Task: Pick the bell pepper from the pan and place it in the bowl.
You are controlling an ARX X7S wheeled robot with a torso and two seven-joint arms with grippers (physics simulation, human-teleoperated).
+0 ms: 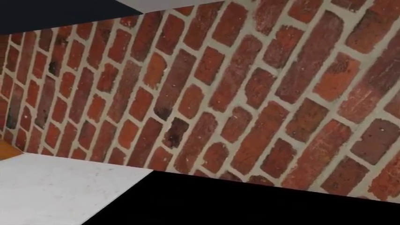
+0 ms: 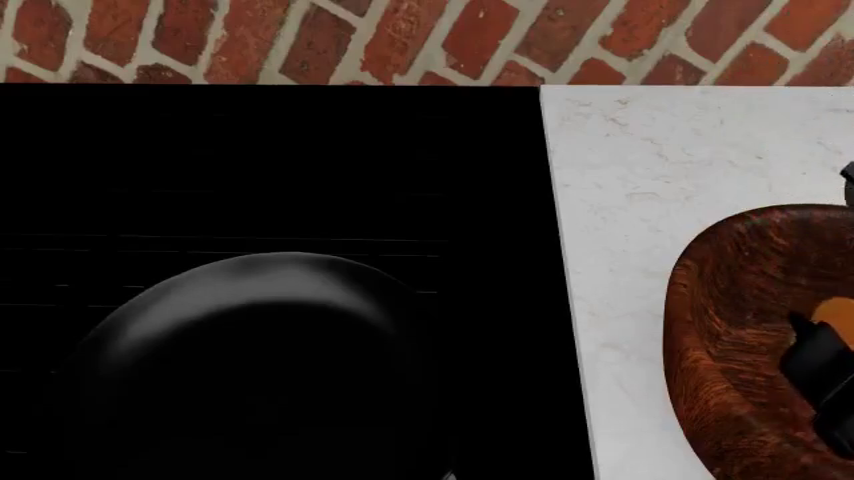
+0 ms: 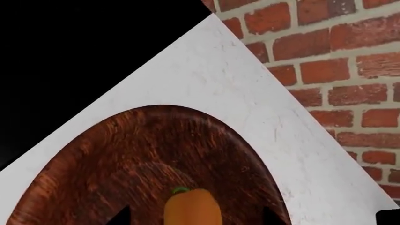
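Over one bowl (image 3: 125, 154), one bell pepper (image 3: 192, 208).

right gripper (image 2: 817, 352): dark fingers at head view's right edge, closure unclear | left gripper: out of view
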